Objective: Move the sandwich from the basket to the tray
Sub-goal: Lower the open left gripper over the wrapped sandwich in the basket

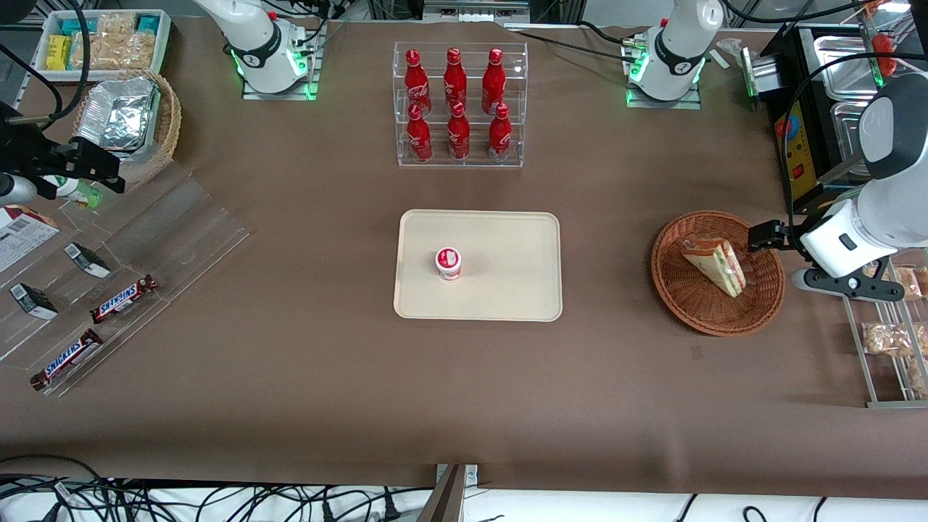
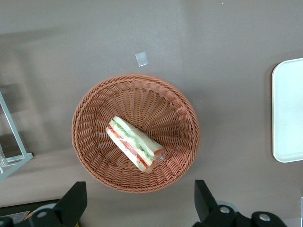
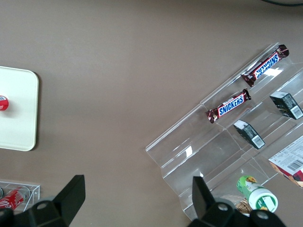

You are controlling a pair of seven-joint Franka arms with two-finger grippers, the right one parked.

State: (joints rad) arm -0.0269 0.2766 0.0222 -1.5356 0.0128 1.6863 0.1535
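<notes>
1. Hovering above the basket's (image 1: 718, 272) rim on the working arm's side, the gripper (image 1: 763, 235) shows in the front view with the sandwich (image 1: 714, 264) lying just below and beside it, inside the basket and not yet touched. I'd call this the approach before the pick. The tray (image 1: 478, 264) sits well apart from the gripper, toward the parked arm, and holds only a small red-and-white cup (image 1: 448, 262). An acrylic rack (image 1: 459, 105) of red bottles stands farther from the camera than the tray.

2. From the left wrist, the fingers (image 2: 71, 201) are spread wide with nothing between them, so the gripper (image 2: 137, 203) is released. Directly beneath it the basket (image 2: 90, 142) holds the sandwich (image 2: 135, 144) alone, lying on its side with the filling edge facing up. One end of the tray (image 2: 289, 111) shows off to the side. The next move, I'd guess, calls for dropping straight down and turning the wrist so the fingers straddle the wedge across its bread faces.

3. From the right wrist there is one end of the tray (image 3: 16, 109) and chocolate bars (image 3: 228, 105) on a clear stand, nothing of the sandwich.
</notes>
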